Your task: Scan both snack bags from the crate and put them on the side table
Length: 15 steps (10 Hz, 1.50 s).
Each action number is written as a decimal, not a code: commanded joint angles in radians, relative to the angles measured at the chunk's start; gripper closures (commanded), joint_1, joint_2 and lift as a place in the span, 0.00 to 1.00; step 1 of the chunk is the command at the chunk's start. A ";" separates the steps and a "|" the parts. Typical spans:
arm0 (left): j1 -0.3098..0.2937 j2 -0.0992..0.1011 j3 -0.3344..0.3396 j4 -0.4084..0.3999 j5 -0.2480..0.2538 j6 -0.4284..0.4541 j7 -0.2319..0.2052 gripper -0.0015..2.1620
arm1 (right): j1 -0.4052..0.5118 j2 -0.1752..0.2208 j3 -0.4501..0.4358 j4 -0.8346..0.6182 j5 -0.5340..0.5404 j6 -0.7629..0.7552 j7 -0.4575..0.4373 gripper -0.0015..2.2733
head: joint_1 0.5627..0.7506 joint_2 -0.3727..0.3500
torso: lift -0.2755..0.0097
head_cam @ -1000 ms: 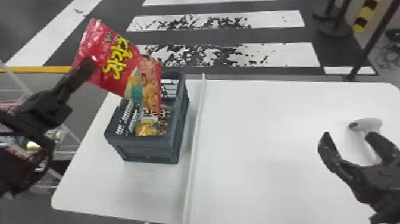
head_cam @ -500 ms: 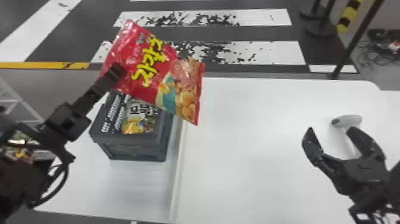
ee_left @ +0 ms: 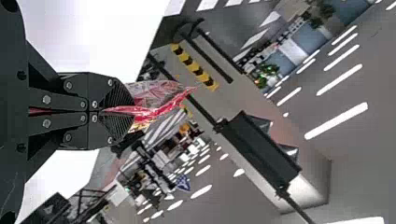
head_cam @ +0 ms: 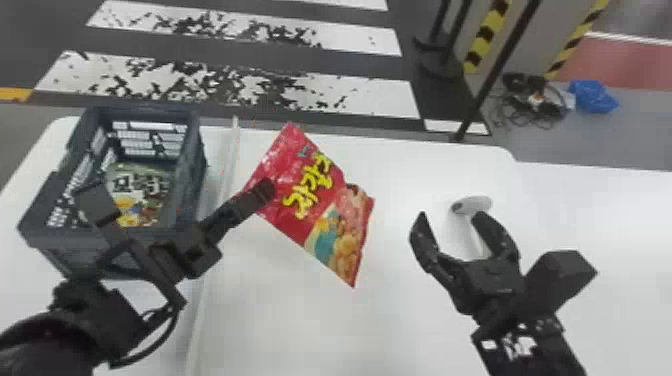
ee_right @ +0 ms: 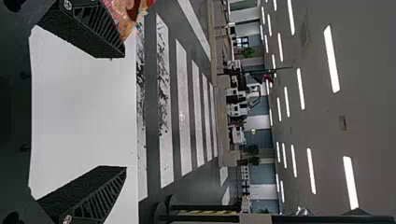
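Over the white table, my left gripper (head_cam: pixel 264 191) is shut on the left edge of a red snack bag (head_cam: pixel 305 200). In the left wrist view the fingertips of the left gripper (ee_left: pixel 108 111) pinch the crumpled red bag (ee_left: pixel 156 105). My right gripper (head_cam: pixel 450 220) stands open to the right of the bag, with a white scanner (head_cam: pixel 472 205) on the table behind it. The right wrist view shows the right gripper (ee_right: pixel 119 112) with its fingers wide apart and a corner of the bag (ee_right: pixel 126 16) beside one finger. A second snack bag (head_cam: pixel 142 192) lies inside the grey crate (head_cam: pixel 37 212).
The crate stands on the left of the table (head_cam: pixel 300 325), partly behind the left arm. A raised white strip (head_cam: pixel 220 200) runs between crate and bag. Beyond the far edge is a black post (head_cam: pixel 492 75).
The left gripper has carried the red bag rightward, away from above the crate and toward the right gripper. The head view has also shifted. The right gripper remains open.
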 commanded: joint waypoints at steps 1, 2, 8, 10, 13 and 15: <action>-0.055 -0.009 -0.101 0.116 -0.044 -0.039 0.003 0.99 | 0.001 0.000 -0.002 -0.001 -0.001 0.000 -0.001 0.03 | 0.70 0.23 | 0.66; -0.098 -0.016 -0.146 0.184 -0.089 -0.061 0.006 0.99 | 0.001 0.000 -0.002 -0.001 -0.003 0.000 -0.001 0.03 | 0.70 0.16 | 0.66; -0.107 -0.016 -0.220 0.173 -0.347 -0.208 0.115 0.03 | -0.001 0.003 -0.006 0.004 -0.009 0.003 0.001 0.03 | 0.70 0.09 | 0.66; -0.035 -0.011 -0.229 0.057 -0.505 -0.288 0.195 0.03 | -0.001 0.003 -0.014 0.009 -0.021 0.006 0.016 0.03 | 0.70 0.11 | 0.66; 0.097 0.015 -0.217 -0.140 -0.667 -0.414 0.354 0.03 | -0.008 0.004 -0.037 0.021 -0.058 0.055 0.088 0.03 | 0.70 0.20 | 0.66; 0.178 0.031 -0.140 -0.215 -0.670 -0.466 0.414 0.03 | -0.031 0.004 -0.043 0.032 -0.085 0.114 0.119 0.03 | 0.70 0.27 | 0.66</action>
